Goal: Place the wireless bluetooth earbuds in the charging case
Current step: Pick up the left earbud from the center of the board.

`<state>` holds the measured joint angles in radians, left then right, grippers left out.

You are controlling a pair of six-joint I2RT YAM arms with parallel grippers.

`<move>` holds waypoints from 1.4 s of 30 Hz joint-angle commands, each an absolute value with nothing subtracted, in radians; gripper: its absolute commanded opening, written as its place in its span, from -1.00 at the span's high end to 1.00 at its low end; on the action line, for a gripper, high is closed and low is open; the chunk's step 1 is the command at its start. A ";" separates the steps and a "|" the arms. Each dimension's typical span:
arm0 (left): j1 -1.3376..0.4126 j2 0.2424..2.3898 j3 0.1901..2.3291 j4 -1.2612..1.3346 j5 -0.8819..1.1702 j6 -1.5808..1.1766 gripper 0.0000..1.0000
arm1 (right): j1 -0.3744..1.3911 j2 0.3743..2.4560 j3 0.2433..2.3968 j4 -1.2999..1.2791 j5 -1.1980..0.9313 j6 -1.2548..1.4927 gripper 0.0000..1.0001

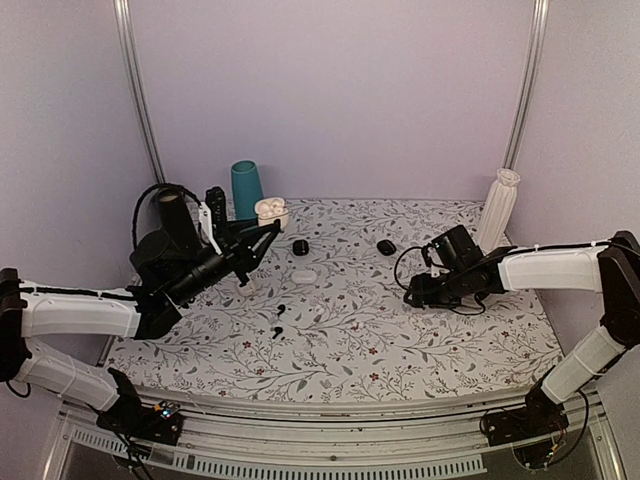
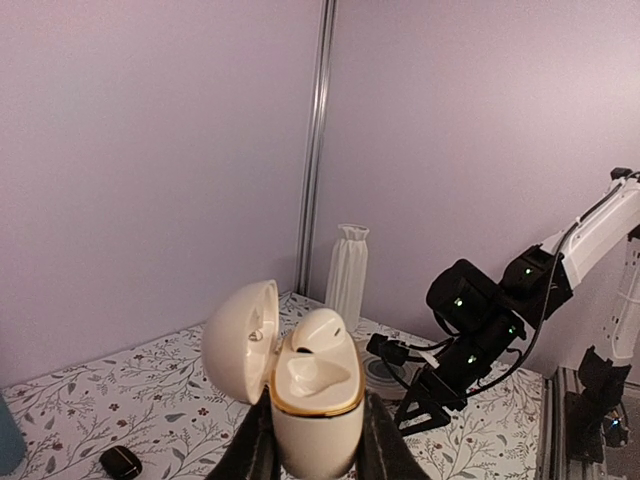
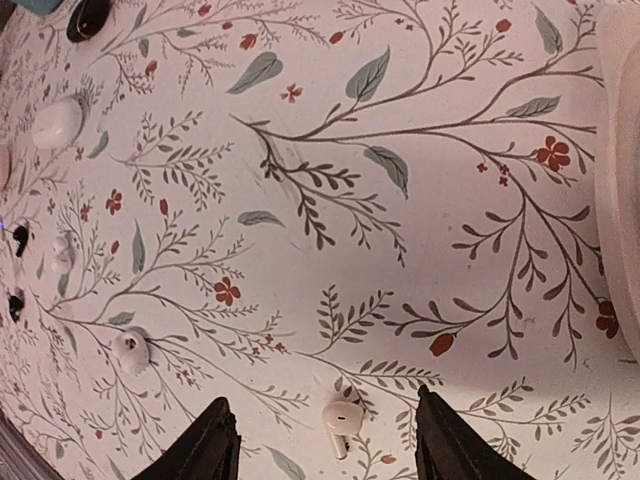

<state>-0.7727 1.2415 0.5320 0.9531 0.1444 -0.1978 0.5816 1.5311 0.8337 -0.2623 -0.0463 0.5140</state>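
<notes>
My left gripper (image 2: pixel 315 450) is shut on the white charging case (image 2: pixel 315 400) and holds it upright above the table, also seen in the top view (image 1: pixel 270 212). Its lid (image 2: pixel 240 340) is open. One white earbud (image 2: pixel 320 333) sits in the far hollow; the near hollow (image 2: pixel 305 372) is bare. My right gripper (image 3: pixel 330 445) is open and low over the table, in the top view (image 1: pixel 412 295) at the right. A second white earbud (image 3: pixel 342 418) lies on the cloth between its fingers, untouched.
Two black pebble cases (image 1: pixel 300 247) (image 1: pixel 386 247), a white oval case (image 1: pixel 304 276) and two black earbuds (image 1: pixel 279 318) lie mid-table. Another white earbud (image 3: pixel 131 349) lies apart. A teal cup (image 1: pixel 247 188) and a white vase (image 1: pixel 500 208) stand at the back.
</notes>
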 commanded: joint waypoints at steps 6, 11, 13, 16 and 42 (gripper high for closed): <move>-0.782 1.221 0.561 0.931 0.151 -0.169 1.00 | 0.615 1.597 0.871 -0.336 -0.078 0.169 -0.06; -0.781 1.220 0.567 0.924 0.152 -0.166 1.00 | 0.624 1.658 0.910 -0.387 -0.028 0.110 0.11; -0.781 1.221 0.571 0.919 0.155 -0.167 1.00 | 0.632 1.672 0.925 -0.397 -0.028 0.093 0.14; -0.780 1.217 0.571 0.913 0.152 -0.169 1.00 | 0.635 1.688 0.940 -0.413 -0.010 0.079 0.16; -0.781 1.238 0.594 0.896 0.160 -0.176 1.00 | 0.664 1.761 1.004 -0.474 0.005 0.066 0.44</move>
<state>-0.7727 1.2362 0.5602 0.8970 0.1490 -0.1837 0.6548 1.7443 0.9787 -0.4507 -0.0078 0.0666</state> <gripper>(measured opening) 0.216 0.281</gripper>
